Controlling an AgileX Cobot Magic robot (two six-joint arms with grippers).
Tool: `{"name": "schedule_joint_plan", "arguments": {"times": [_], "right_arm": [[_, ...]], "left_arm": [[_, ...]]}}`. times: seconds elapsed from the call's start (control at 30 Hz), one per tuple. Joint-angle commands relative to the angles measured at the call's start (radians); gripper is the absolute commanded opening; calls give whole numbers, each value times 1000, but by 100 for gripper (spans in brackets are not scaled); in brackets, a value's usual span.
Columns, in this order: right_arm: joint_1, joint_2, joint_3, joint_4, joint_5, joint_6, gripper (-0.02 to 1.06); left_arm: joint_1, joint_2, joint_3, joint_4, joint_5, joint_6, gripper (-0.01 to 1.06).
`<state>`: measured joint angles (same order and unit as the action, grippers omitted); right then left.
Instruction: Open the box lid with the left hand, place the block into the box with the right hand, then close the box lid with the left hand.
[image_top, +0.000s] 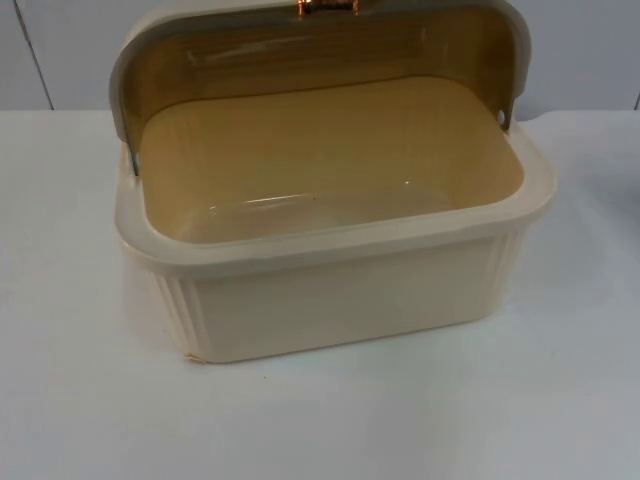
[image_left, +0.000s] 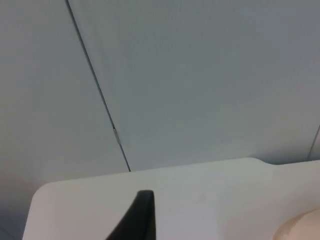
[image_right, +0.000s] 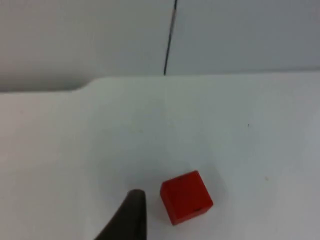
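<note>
A cream plastic box (image_top: 340, 300) stands in the middle of the white table. Its lid (image_top: 320, 45) is swung up and back, so the tan inside lies bare with nothing in it. A copper-coloured latch (image_top: 325, 6) sits on the lid's edge. In the right wrist view a red block (image_right: 186, 196) rests on the table, well below my right gripper (image_right: 131, 215) and apart from it. My left gripper (image_left: 142, 215) hangs over the table, facing the grey wall, with a cream edge of the box (image_left: 302, 227) off to one side.
The grey partition wall (image_top: 590, 50) closes off the table behind the box. A dark vertical seam (image_left: 97, 92) runs down the wall. Bare white table top (image_top: 320, 420) lies in front of the box and on both sides of it.
</note>
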<state>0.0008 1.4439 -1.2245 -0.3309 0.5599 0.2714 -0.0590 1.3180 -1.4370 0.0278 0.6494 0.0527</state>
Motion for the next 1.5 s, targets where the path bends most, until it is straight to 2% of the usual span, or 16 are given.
{"name": "schedule_joint_plan", "arguments": {"times": [0.0,0.17,0.27,0.47,0.53,0.63,0.67,0.73,0.77,0.9,1.07,1.2,1.33,1.47], "right_arm": [[-14,45,-5,1,-24,9,104],[-16,152,-5,-1,-54,9,104],[-16,216,-7,-3,-118,-25,104],[-33,302,-76,24,-122,-57,104],[-67,340,-118,118,-122,-113,104],[-112,390,-158,381,-107,-348,101],[-112,390,-158,381,-107,-348,101],[-132,417,-163,503,-108,-505,99],[-131,433,-163,520,-115,-541,99],[-131,474,-163,515,-150,-559,99],[-131,545,-163,490,-272,-559,99],[-131,578,-163,490,-311,-557,100],[-131,633,-163,490,-330,-633,104],[-131,666,-165,493,-360,-638,105]], "left_arm": [[0,-11,-4,-14,1,3,105],[0,-11,-2,-21,5,1,105],[0,-11,-2,-21,16,1,105],[0,-11,-2,-21,27,1,105],[0,-11,-2,-21,41,1,105],[0,-11,-2,-16,55,1,105],[0,-11,-2,-16,55,1,105],[0,-11,-2,-16,55,1,105],[0,-11,-2,-16,55,1,105],[0,-11,-2,-16,55,1,105],[0,-11,-2,-17,79,1,105],[0,-9,-2,-14,96,1,105],[0,8,-2,-14,124,1,105],[0,32,-2,-14,157,1,105]]}}
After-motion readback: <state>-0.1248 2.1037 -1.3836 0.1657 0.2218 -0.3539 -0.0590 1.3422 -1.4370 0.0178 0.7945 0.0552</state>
